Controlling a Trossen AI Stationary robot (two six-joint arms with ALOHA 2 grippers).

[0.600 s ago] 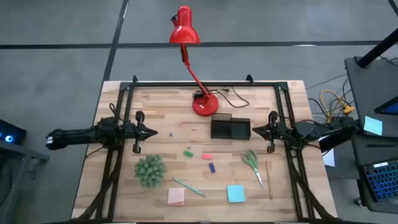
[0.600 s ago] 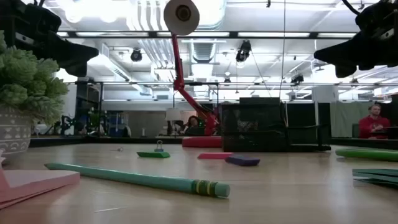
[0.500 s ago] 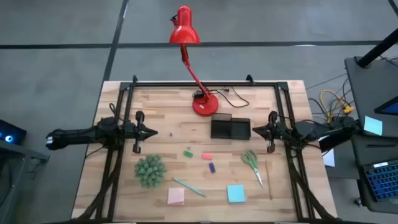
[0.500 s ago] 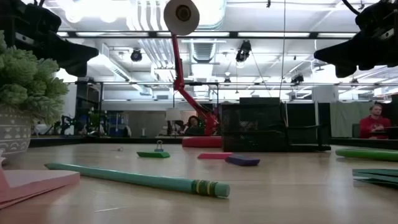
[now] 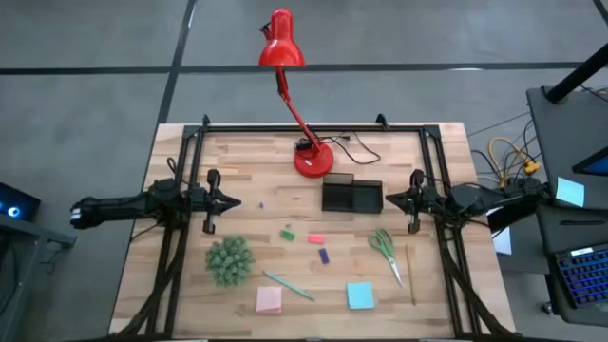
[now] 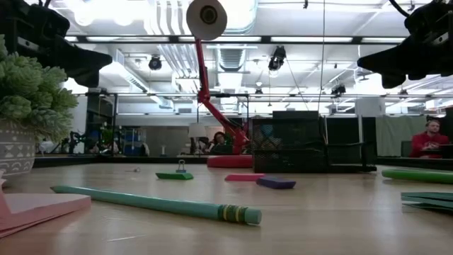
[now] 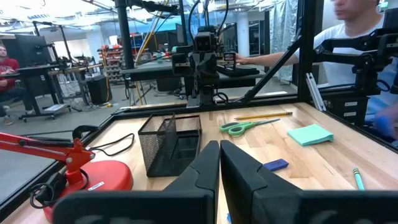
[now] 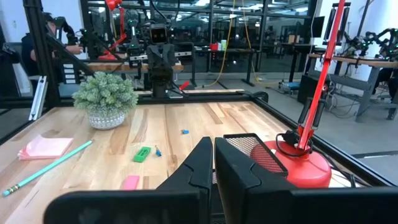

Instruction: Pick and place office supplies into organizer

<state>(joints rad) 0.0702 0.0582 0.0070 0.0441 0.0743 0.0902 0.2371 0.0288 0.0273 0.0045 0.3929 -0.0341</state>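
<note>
My left gripper [image 5: 231,201] hangs over the left side of the table, fingers pressed together on nothing; likely a parked pose, clear of the work. Nearer than it sits the fuzzy green plant [image 5: 229,258], not mine to move. Just right of that, at the near edge, a pink sticky pad [image 5: 269,300] with the teal pencil [image 5: 289,285] lying slantwise beside it. Toward mid-table, three small pieces in a loose cluster: green [image 5: 287,234], pink-red [image 5: 316,238], purple [image 5: 324,256], all apart from each other. Farther back, the red lamp base [image 5: 313,160], and touching or just beside it the black mesh organizer [image 5: 351,196], which as far as I can tell holds none of the supplies; nothing sorted yet, I judge. Right of centre, green-handled scissors [image 5: 385,249], a blue sticky pad [image 5: 360,295] near the front edge, a thin wooden pencil [image 5: 410,274] just right of the scissors. My right gripper [image 5: 389,199] hangs just right of the organizer, clenched and empty too. It is handiest for the scissors, I reckon.
</note>
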